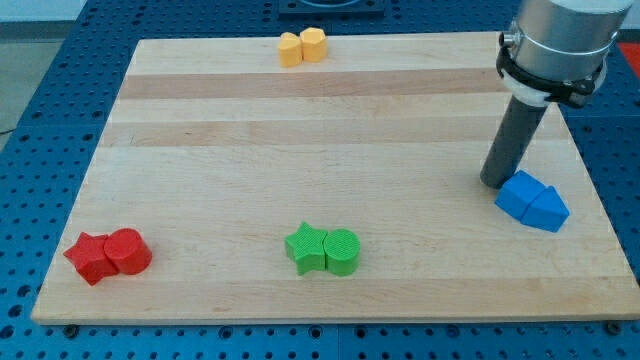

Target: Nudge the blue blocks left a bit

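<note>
My tip (497, 183) stands on the board (300, 120), touching the blue blocks (531, 201) just to its lower right. The green pair (323, 249) lies well to its lower left, the red pair (108, 254) farther left. The yellow pair (302, 46) sits far to its upper left.

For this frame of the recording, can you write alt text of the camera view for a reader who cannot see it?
My tip rests on a wooden board at the view's right, at the upper left edge of two blue blocks that sit together. Elsewhere sit pairs of yellow blocks at the top edge, green blocks at bottom centre, and red blocks at bottom left.
</note>
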Tool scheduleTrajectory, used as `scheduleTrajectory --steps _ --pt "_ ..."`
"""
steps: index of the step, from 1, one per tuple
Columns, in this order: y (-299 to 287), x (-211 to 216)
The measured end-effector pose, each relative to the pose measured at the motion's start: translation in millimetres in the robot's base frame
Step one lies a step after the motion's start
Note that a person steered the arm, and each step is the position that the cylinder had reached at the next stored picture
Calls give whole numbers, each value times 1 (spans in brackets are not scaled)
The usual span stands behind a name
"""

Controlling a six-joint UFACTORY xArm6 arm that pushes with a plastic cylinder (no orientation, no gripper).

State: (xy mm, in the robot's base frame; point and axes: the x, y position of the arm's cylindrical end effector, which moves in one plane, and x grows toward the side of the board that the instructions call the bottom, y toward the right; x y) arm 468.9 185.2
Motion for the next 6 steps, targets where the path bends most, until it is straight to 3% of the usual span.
scheduleTrajectory --steps 2,3,6 --pt "7 -16" --pt "38 -16" --pt "65 26"
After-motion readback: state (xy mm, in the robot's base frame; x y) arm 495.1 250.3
